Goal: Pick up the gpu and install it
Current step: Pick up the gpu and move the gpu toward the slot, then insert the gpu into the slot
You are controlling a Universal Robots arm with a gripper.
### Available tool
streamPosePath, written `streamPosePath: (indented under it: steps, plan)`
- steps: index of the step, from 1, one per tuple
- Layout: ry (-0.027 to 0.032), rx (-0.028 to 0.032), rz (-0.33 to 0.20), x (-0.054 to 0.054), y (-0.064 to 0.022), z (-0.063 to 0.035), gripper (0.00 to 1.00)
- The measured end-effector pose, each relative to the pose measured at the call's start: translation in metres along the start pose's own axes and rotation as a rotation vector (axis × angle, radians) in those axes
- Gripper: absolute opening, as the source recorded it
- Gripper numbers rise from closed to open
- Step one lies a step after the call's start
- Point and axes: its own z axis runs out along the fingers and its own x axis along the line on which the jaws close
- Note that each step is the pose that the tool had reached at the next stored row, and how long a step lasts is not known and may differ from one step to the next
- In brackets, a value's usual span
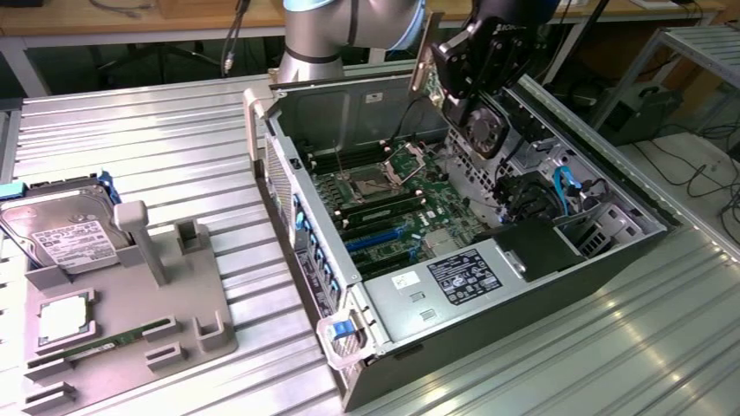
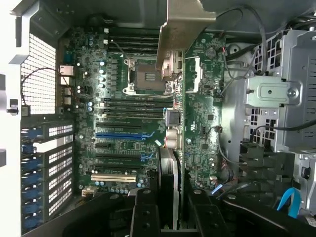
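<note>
One gripper (image 2: 174, 210) pinches the gpu (image 2: 170, 163) edge-on, directly above the open case's motherboard (image 2: 123, 113), at the exterior view's upper right.

The Universal Robots arm (image 1: 347, 26) is pictured reaching over the open computer case (image 1: 263, 147), its wrist angled down above the case's interior; the gripper (image 2: 170, 200) is closed on the gpu (image 2: 169, 173), gripped edge-on between both fingers (image 2: 144, 217)
</note>
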Motion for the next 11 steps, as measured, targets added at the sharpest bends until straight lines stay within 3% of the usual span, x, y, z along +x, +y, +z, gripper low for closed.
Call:
streamPosePath:
  steps: [11]
  plan:
    - [0.0,0.0,0.002,-0.0005,0.0,0.0001,0.28]
